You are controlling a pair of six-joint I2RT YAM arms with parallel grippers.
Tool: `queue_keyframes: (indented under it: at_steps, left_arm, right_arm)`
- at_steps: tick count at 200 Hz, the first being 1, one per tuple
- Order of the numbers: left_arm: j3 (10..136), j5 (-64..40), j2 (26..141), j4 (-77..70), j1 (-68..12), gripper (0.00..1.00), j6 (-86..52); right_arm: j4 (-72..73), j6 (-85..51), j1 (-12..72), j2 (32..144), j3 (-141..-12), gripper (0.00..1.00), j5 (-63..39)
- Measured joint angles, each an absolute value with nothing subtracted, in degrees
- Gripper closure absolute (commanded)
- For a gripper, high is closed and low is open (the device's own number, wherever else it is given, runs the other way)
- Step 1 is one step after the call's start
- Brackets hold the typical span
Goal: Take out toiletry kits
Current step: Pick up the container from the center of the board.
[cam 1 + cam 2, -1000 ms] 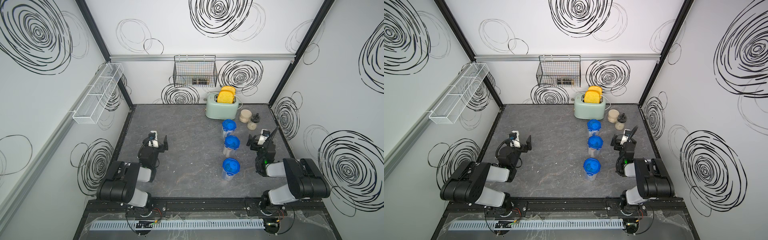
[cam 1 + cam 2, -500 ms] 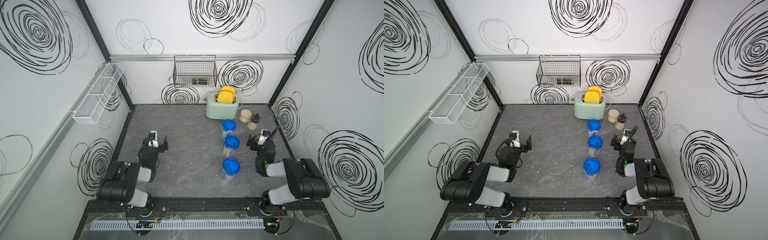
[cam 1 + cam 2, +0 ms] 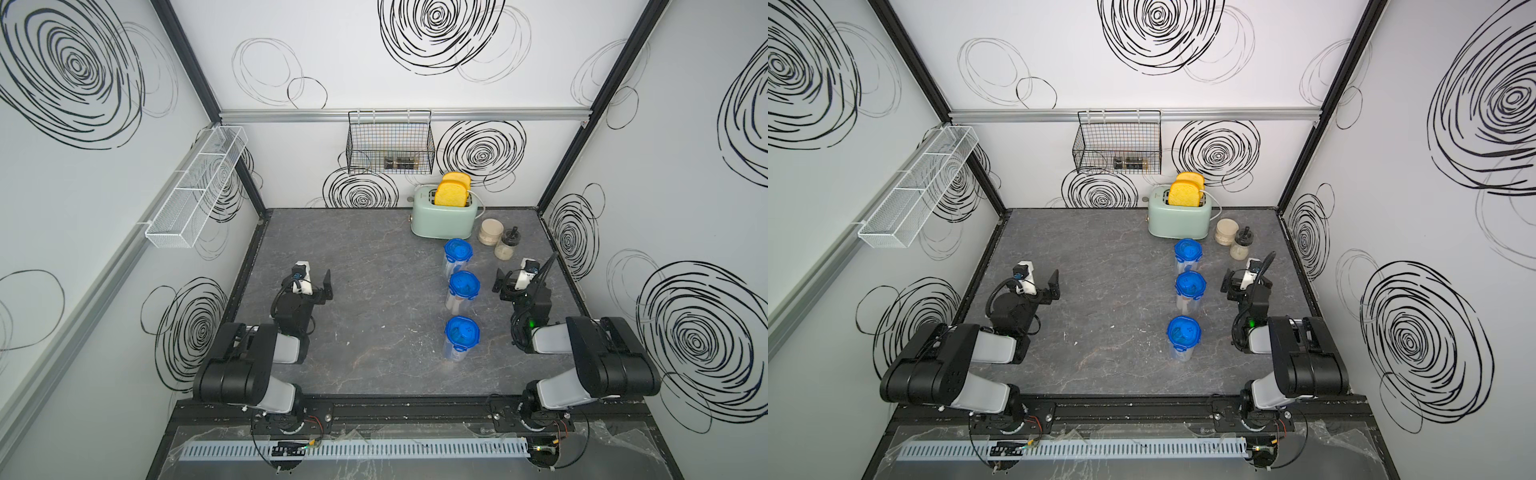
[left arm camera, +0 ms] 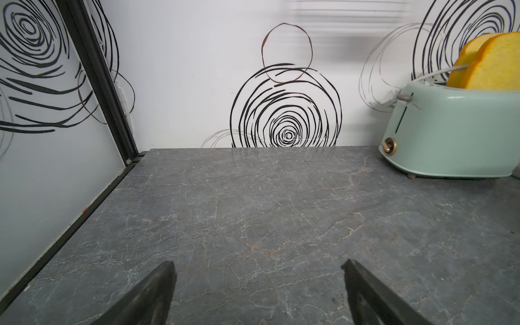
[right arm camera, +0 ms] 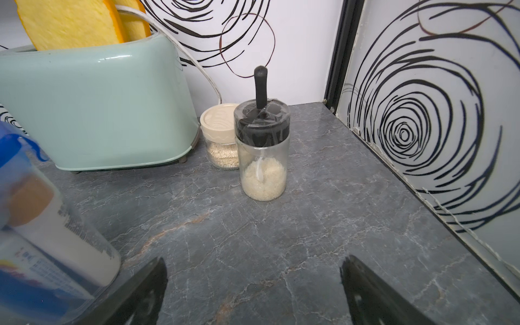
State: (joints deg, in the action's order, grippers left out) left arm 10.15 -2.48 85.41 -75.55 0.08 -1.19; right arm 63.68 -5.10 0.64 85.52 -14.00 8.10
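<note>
Flanking three blue-lidded clear plastic containers (image 3: 464, 286) holding the toiletry kits (image 5: 64, 233), the black left gripper (image 4: 259, 270) and right gripper (image 5: 253, 264) stood spread wide, empty.

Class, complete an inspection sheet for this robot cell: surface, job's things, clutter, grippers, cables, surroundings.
Surface: grey marbled tabletop, flat and veined.
Job's things: toiletry kits inside three upright clear containers standing in a row, blue clip lids on.
Clutter: mint toaster holding two yellow slices; two beige-filled jars beside it.
Grippers: left gripper and right gripper, jaws open, holding nothing.
Cables: white toaster cord; black cable at the right arm's wrist.
Surroundings: black wire basket on the back wall; white mesh shelf on a side wall.
</note>
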Motion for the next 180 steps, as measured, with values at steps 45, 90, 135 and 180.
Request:
queue_keyframes:
  at_steps: [45,90,135,180]
  left_arm:
    - [7.3,1.7,79.1,-75.6,-0.7,0.04,-1.9]
    - [5.3,7.6,68.2,-73.7,-6.0,0.04,-0.2]
    - [5.1,14.5,57.6,-68.6,-13.7,0.04,-0.4]
    - [15.6,19.3,46.9,-46.0,-16.4,0.04,-9.4]
  right_arm:
    - [55.9,-5.3,0.6,80.6,-16.4,0.02,9.0]
    - [48.9,-7.2,0.6,69.8,-18.7,0.02,10.0]
    - [39.2,-11.6,-1.3,62.0,-21.4,0.02,9.3]
    - [31.3,-18.6,-2.1,53.1,-21.6,0.02,9.3]
